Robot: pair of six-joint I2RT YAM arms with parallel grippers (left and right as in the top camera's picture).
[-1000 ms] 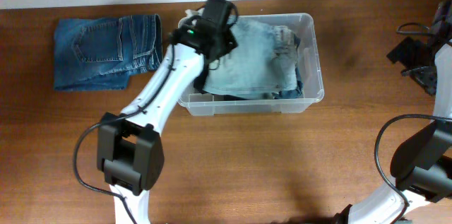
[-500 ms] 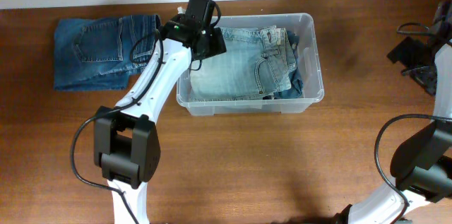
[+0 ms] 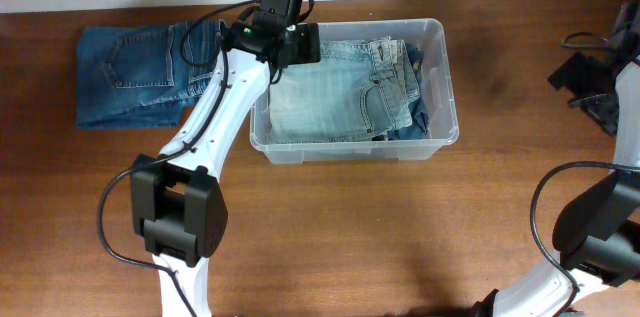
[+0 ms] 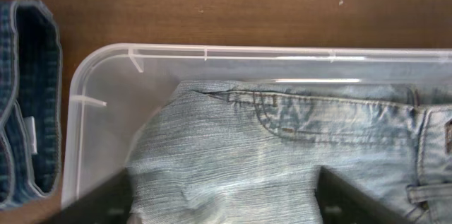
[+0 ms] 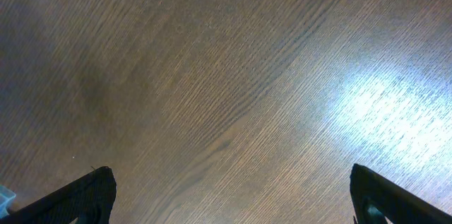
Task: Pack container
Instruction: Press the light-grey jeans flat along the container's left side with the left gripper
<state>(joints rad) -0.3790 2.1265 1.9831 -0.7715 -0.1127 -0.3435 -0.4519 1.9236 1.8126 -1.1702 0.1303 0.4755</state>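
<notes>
Container (image 3: pixel 447 77) sits on the table (image 3: pixel 350 227), long side running across the overhead view, clear plastic w/ rounded rim. Inside it: light-wash jeans (image 3: pixel 340 92) folded flat, covering most of the floor, waistband + pocket toward the container's right end. Darker denim (image 3: pixel 428 117) peeks out underneath at that same end, can't tell how many pcs. L gripper (image 3: pixel 298 45) hangs over the container's back-left corner, above the light-wash jeans, jaws spread wide w/ nothing btwn them. In the L wrist view its fingers (image 4: pixel 346 197) show only as dark tips at the bottom corners, pale denim lying loose below them, the container's rear wall + corner ribs beyond. Can't tell if the tips touch the fabric. Dark-blue jeans (image 3: pixel 140 72) lie folded on the table just left of the container, outside it. Their edge runs right beside the container's left wall in the L wrist view, can't tell if touching. R gripper (image 5: pixel 233 206) is well off to the right of the container over bare wood, jaws wide, holding nothing. R wrist view gives only wood grain + a glare patch
</notes>
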